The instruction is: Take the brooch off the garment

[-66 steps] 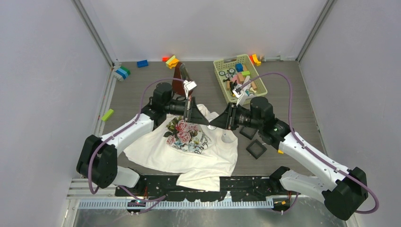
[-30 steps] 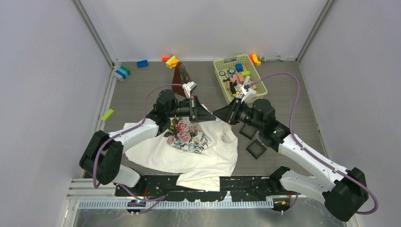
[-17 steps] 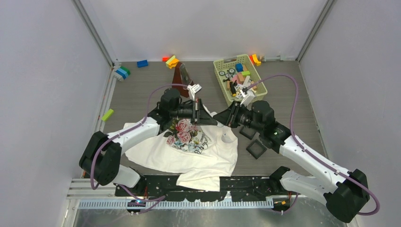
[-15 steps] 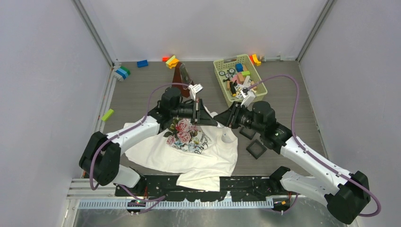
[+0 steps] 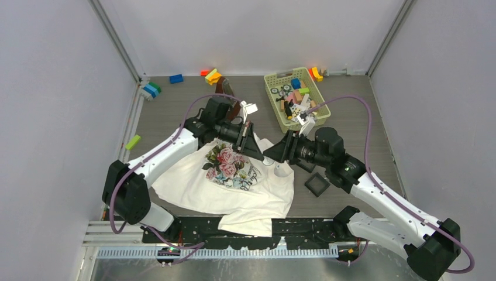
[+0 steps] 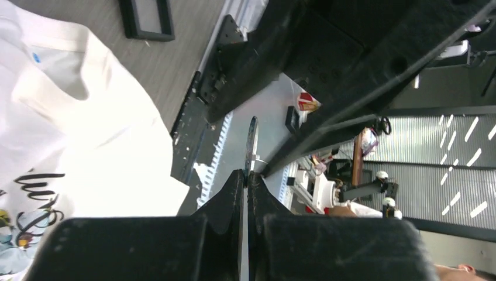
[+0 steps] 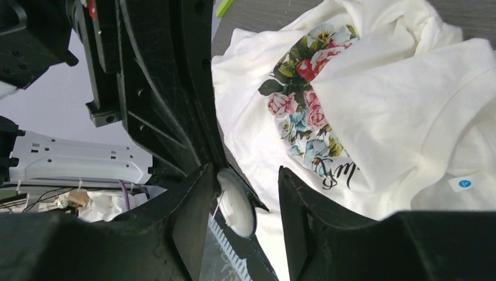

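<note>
Left arm [image 5: 175,146] farther back, brooch [image 7: 236,206] in left hand [image 6: 245,175] between right hand's [image 7: 244,174] fingers [image 7: 193,225].

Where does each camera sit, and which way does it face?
Top external: above and behind the bases, looking down at the table; left arm, right arm.
Left wrist: on that wrist, faces near-right past the T-shirt; left end effector shows.
Right wrist: on that wrist, faces left at the T-shirt's print; right end effector shows.
Shared: T-shirt, all three views.

The garment [image 5: 234,193] is soft matt white cloth; the brooch [image 7: 235,205] looks smooth and glossy; the surface [image 5: 158,117] is matt grey wood-grain; the basket [image 5: 272,93] is pale plastic.
</note>
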Available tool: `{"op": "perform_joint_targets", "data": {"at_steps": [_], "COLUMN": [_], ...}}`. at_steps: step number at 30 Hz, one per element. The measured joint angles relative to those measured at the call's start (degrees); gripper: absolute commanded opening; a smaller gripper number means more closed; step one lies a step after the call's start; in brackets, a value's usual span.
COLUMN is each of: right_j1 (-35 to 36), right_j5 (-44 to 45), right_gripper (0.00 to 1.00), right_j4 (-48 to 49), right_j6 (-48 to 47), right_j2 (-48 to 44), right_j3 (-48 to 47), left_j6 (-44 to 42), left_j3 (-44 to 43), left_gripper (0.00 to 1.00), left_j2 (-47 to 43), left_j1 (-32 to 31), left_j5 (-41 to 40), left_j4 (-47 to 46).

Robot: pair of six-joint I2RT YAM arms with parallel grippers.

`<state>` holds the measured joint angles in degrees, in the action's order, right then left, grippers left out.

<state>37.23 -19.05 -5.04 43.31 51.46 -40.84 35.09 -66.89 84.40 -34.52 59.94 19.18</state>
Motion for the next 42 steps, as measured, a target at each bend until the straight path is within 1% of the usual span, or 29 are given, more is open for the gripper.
{"op": "perform_joint_targets", "data": {"at_steps": [4, 7, 9, 15, 19, 23, 28, 33, 36, 42], "right_j1": [0.5, 0.8, 0.9, 0.8, 0.8, 0.8, 0.8, 0.8, 0.8, 0.8], "right_j5": [-4.1, -5.8, -6.8, -8.3, -8.7, -8.7, -9.1, -9.4, -9.3, -9.7], "right_gripper": [0.6, 0.6, 0.58, 0.43, 0.37, 0.36, 0.39, 0.33, 0.28, 0.24], "right_j4": [-0.9, -1.2, -1.5, -1.7, -1.9, -2.0, -2.1, -3.0, -3.8, -4.0], "right_j6": [0.5, 0.5, 0.6, 1.0, 1.2, 1.5, 1.6, 1.3, 0.7, 0.3], "right_j2": [0.0, 0.0, 0.0, 0.0, 0.3, 1.3, 3.2, 4.0, 4.1, 3.9], "right_j3": [0.0, 0.0, 0.0, 0.0, 0.0, 0.0, -0.3, -1.3, -2.0, -2.1], "left_j6": [-5.2, -7.9, -9.4, -12.2, -13.2, -13.8, -14.7, -16.0, -16.9, -18.3], "left_j3": [-2.0, -3.1, -3.7, -4.6, -4.6, -4.6, -4.6, -5.3, -6.3, -6.9], "left_gripper": [0.0, 0.0, 0.0, 0.0, 0.0, 0.0, 0.0, 0.0, 0.0, 0.0], "left_j2": [1.8, 2.7, 2.8, 2.8, 2.8, 2.8, 2.8, 2.8, 2.8, 2.8], "left_j1": [0.5, 0.5, 0.5, 0.5, 0.5, 0.6, 0.6, 0.7, 0.7, 0.7], "left_j5": [-0.3, -0.3, -0.3, 0.9, 1.8, 2.2, 2.1, 1.8, 1.6, 1.0], "left_j4": [6.0, 9.4, 11.0, 13.8, 14.6, 15.3, 15.7, 17.3, 18.5, 20.2]}}
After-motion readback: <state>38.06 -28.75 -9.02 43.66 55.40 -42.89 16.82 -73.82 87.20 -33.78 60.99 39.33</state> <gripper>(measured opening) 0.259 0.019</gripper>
